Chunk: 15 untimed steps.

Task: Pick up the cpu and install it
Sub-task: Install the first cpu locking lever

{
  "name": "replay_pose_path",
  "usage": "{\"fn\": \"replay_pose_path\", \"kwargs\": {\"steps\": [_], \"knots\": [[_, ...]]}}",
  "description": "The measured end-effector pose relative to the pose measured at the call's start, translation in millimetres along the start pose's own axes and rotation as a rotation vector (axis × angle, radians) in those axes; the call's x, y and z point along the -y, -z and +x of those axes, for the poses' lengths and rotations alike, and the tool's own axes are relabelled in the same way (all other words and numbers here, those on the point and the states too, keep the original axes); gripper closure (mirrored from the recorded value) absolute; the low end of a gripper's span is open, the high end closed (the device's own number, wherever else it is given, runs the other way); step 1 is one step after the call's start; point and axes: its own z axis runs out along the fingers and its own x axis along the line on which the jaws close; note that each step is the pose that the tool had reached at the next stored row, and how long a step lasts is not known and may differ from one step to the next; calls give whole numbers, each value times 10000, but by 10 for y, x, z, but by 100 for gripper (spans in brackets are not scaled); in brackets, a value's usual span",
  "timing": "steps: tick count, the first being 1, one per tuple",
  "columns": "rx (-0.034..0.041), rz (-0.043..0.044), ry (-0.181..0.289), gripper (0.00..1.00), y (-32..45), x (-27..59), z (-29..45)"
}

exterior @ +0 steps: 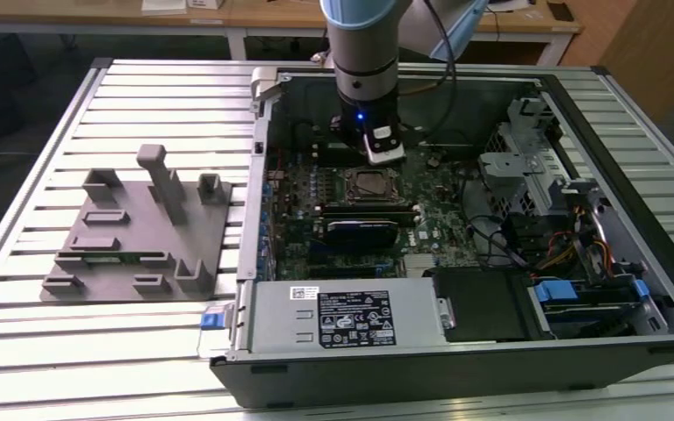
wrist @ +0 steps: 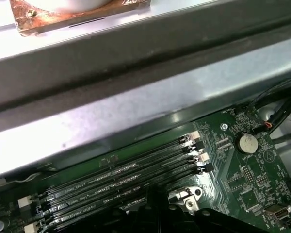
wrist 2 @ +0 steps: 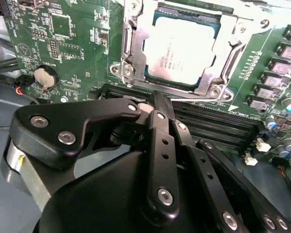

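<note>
Pressed together and holding nothing, the jaws of the gripper [wrist 2: 157, 104] meet at a narrow tip just above the memory slots [wrist 2: 218, 124] in the second wrist view, right beside the socket.

Going across the exterior view from its left: a grey fixture block [exterior: 138, 232] with several upright posts lies on the slatted metal table [exterior: 32, 175], well apart from the arm. Next comes the open computer case [exterior: 431, 351], lying on its side, with a grey labelled power-supply box [exterior: 343, 320] along its near edge. Over the middle of the case the arm [exterior: 361, 44] hangs straight down, its gripper [exterior: 382, 153] low over the green motherboard [exterior: 313, 189]. Just below the gripper in that view sits the socket [exterior: 371, 182], and beyond it, toward the exterior view's right, are the drive cage [exterior: 536, 167] and a bundle of coloured cables [exterior: 571, 241].

The cpu [wrist 2: 182, 51] lies flat in its socket (pale silvery top facing up), with the metal retention frame [wrist 2: 136, 53] around its edges; the gripper tip is close to it but not touching. A round coin battery [wrist 2: 44, 76] sits on the board to one side of the socket, and it shows in the first wrist view too, beside the ends of the memory slots [wrist: 136, 177].
</note>
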Motion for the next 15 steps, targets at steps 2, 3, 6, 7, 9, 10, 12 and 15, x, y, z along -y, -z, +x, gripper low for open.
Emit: {"fn": "replay_pose_path", "kwargs": {"steps": [2, 3, 6, 7, 9, 10, 12, 15], "knots": [[15, 9, -56, 89, -3, -12, 5], [23, 13, -87, 89, -5, -20, 9], [62, 48, -191, 89, -12, -28, 13], [80, 73, -226, 89, -14, -28, 13], [117, 127, -295, 89, -18, -26, 14], [130, 146, -324, 89, -22, -26, 14], [153, 174, -376, 89, -28, -24, 15], [166, 186, -421, 89, -31, -23, 17]]}}
